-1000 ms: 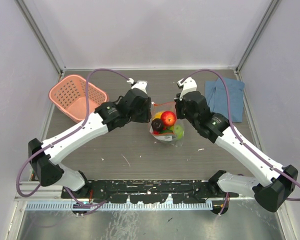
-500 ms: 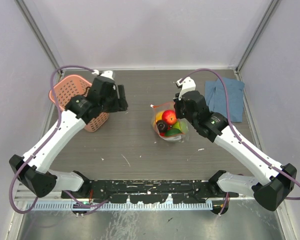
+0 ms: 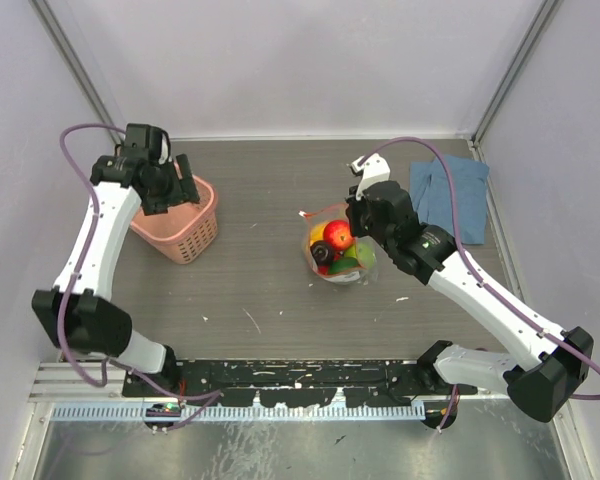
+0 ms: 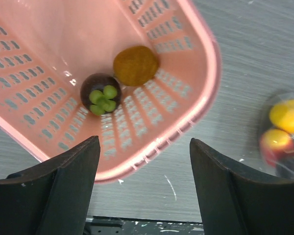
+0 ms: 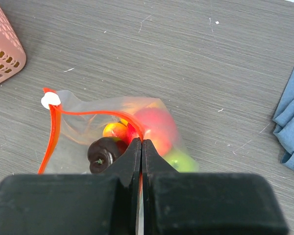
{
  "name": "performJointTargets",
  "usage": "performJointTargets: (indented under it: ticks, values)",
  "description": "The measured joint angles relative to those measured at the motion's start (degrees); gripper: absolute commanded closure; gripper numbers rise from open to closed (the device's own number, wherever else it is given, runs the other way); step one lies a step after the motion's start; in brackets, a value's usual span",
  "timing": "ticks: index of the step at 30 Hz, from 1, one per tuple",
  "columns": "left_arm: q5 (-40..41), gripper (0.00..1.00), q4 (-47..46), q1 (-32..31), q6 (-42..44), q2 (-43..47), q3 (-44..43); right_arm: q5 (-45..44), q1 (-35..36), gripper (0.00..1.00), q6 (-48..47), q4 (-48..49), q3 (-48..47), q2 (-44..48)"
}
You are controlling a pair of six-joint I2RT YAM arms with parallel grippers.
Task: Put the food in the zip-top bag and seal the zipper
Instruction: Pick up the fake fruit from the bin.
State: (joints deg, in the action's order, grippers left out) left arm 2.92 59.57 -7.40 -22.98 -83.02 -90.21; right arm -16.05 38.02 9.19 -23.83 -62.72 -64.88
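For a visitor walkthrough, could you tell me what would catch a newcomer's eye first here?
The clear zip-top bag at the table's centre, packed with bright red, yellow and green food, its orange-red zipper pinched by the right gripper. Next, the pink basket at the far left, holding a dark fruit and a brown-orange one under the open left gripper.

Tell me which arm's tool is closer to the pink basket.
Left. The left tool hangs open right above the pink basket. The right tool is away across the table, shut on the zipper.
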Motion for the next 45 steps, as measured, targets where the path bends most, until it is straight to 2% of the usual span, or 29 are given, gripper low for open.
performJointTargets:
  ticks: [9,19,25,31,38,45]
  values:
    - [-2.4,0.3,5.2,7.8,3.6,-14.8,-4.5,1.2,0.0,1.0,0.0,1.5,1.7,0.1]
    - [-2.5,0.46,7.7,8.8,5.7,-22.9,-5.5,1.8,0.0,1.0,0.0,2.4,1.9,0.1]
    - [-3.0,0.52,7.6,8.8,5.9,-24.1,-3.2,1.8,0.0,1.0,0.0,2.4,2.0,0.1]
    - [-3.3,0.52,7.6,8.8,5.9,-26.8,-2.2,1.8,0.0,1.0,0.0,2.5,2.0,0.1]
    - [-3.9,0.45,7.7,8.8,5.9,-29.7,-1.9,1.8,0.0,1.0,0.0,2.7,2.0,0.1]
    - [-4.5,0.44,8.7,8.8,6.0,-31.1,-1.9,1.7,0.0,1.0,0.0,2.8,2.0,0.1]
